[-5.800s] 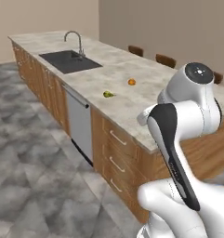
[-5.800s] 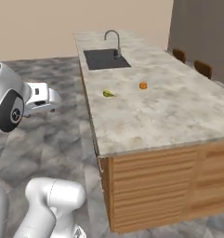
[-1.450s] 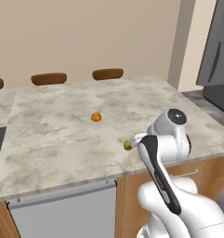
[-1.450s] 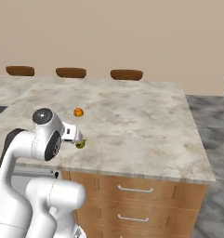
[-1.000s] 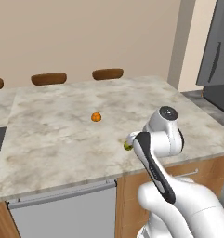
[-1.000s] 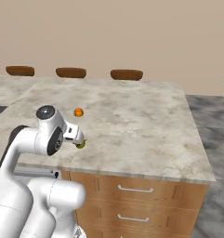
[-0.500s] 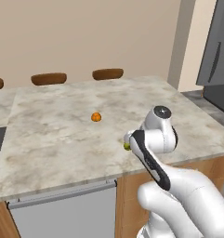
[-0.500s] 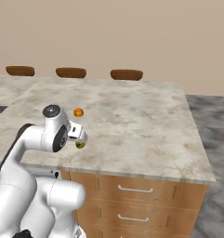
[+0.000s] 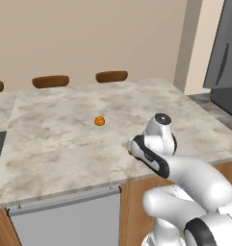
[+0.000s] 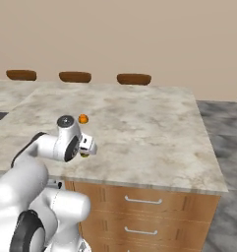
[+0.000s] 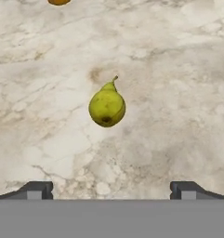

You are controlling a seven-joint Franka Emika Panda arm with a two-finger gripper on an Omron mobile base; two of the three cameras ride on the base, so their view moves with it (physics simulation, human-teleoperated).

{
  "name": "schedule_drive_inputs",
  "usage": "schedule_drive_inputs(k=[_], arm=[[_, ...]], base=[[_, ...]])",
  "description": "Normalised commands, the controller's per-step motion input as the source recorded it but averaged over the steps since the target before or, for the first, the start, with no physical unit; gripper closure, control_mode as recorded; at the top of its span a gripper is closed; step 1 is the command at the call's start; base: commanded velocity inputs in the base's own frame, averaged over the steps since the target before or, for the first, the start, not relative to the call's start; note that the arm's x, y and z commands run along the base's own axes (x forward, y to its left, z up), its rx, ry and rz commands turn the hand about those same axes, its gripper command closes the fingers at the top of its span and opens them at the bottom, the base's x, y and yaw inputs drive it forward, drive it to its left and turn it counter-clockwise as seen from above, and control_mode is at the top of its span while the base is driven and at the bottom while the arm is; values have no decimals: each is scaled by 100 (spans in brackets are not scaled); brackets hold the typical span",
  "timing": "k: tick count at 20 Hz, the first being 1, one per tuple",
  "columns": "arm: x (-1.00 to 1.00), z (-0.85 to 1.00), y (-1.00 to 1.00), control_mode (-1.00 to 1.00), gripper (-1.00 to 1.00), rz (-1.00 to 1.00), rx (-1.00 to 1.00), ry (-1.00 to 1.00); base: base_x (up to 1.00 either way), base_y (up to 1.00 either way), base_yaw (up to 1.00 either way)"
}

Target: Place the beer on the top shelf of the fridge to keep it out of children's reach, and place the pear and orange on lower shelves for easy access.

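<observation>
Gripper [image 11: 111, 188] hung with its jaws spread to their widest, holding nothing and touching nothing, both fingertips [image 11: 36, 189] apart from the fruit. Directly between and beyond the tips, in the hand view, the pear [image 11: 107, 106] lay on the marble counter [image 11: 178, 93], centred in the gap, its stem pointing away from the hand. Farther on but left of that line, at the top edge of that view, a sliver of the orange [image 11: 58, 2] showed. From the left base view the arm's wrist covered nearly all of the pear, leaving a bit of yellow-green at its left side [image 9: 130, 152], while the orange [image 9: 99, 120] sat in the open, well apart, farther back on the counter. That view alone took in the fridge [image 9: 225, 62] at the far right, its door shut and its dark handle upright. From the right base view the orange [image 10: 83, 118] peeked just beyond the wrist, and the pear [image 10: 84, 155] showed beneath the hand.
</observation>
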Motion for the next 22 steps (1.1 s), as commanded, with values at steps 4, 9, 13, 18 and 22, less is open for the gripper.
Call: schedule_drive_inputs(k=[4,9,13,18,22], arm=[[31,-13,2,-100,-100,0,0,2],[27,-20,0,-100,-100,0,0,2],[26,-25,0,-100,-100,0,0,3],[25,-29,6,-100,-100,0,0,2],[24,-24,10,-100,-100,0,0,0]], base=[[0,0,0],[0,0,0],[0,0,0],[0,0,0],[0,0,0]])
